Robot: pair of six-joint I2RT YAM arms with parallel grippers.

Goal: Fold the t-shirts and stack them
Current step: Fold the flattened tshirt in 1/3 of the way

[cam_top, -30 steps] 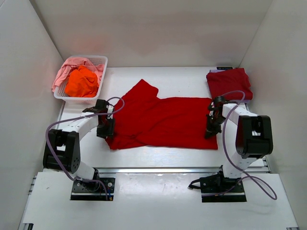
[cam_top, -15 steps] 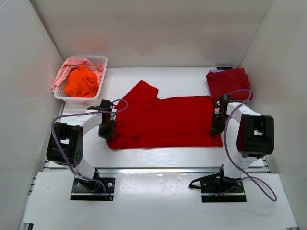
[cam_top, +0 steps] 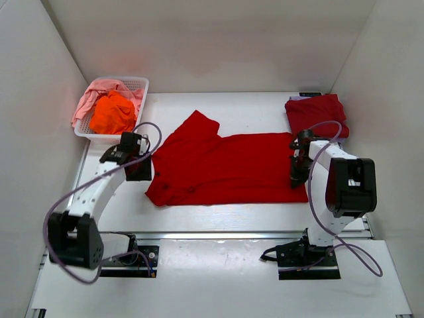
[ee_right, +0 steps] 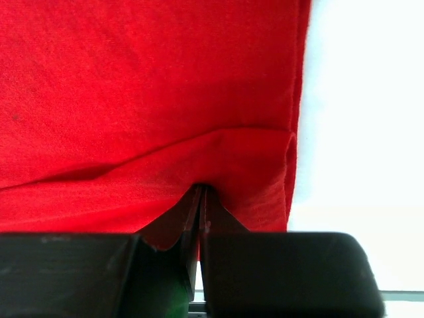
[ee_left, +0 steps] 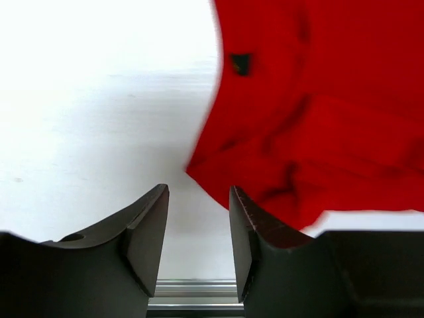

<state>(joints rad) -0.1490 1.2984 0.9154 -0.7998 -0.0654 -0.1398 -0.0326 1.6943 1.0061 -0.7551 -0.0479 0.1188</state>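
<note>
Left fingers [ee_left: 149, 232] stand apart, empty, beside the red t-shirt [ee_left: 318, 99]; right fingers [ee_right: 222, 228] pinch its edge, tips buried.

bright red t-shirt [cam_top: 225, 169] spread on a white worktop [cam_top: 252, 109] between two arms
the shirt lies mostly flat, one sleeve angled toward the far left, its near-left corner rumpled. the left tool [cam_top: 139, 173] is just beside its left edge, and the right tool [cam_top: 297, 179] is at its right hem. a folded crimson t-shirt [cam_top: 317, 114] lies at the far right. a white mesh basket [cam_top: 137, 84] at the far left holds an orange t-shirt [cam_top: 112, 112] and a pale pink t-shirt [cam_top: 89, 99] draped over its rim.
</note>
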